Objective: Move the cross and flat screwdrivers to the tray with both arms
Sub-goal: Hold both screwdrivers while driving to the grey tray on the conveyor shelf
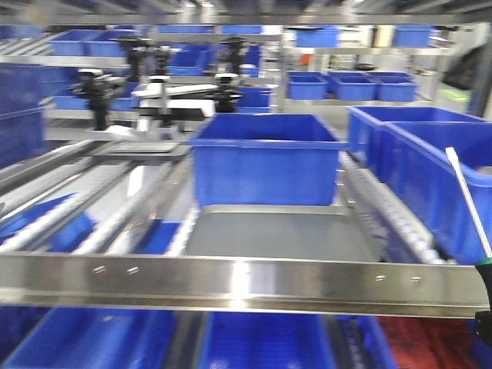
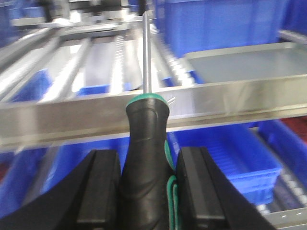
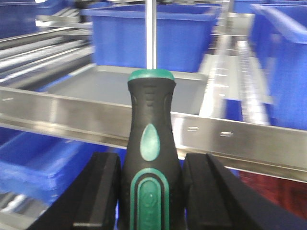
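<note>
- Left claw point(image 2: 147, 165) is clamped on the fat black-and-green handle of the left screwdriver point(image 2: 146, 120). The pads are snug on both sides and the shaft sticks straight out ahead of the claw.
- Right claw point(image 3: 151, 167), same deal: it's gripping the right screwdriver point(image 3: 149, 110) by the handle, with the shaft pointing away from the claw.
- Can't tell which one is cross and which is flat, since the tips are off-frame or too blurry.
- The tray point(image 3: 96, 88) has nothing in it that I can see. Both tools are on the near side of it, with the shiny steel rail point(image 3: 230, 139) running between them and the tray's front edge.
- From the right claw, the tray is ahead and a bit left. From the left claw, it's off ahead to the right.
- In the front view the right screwdriver pokes up just right of the tray, with its shaft leaning back toward it. The left arm doesn't show there at all.
- My guess is the right arm is better lined up, and the left has to swing across more.
- Both shafts point past the tray's front edge, so I reckon each has to clear the rail first, then tip down to lie flat inside.
- A blue crate point(image 1: 265, 161) sits right behind the tray, so those long tips could poke it.
</note>
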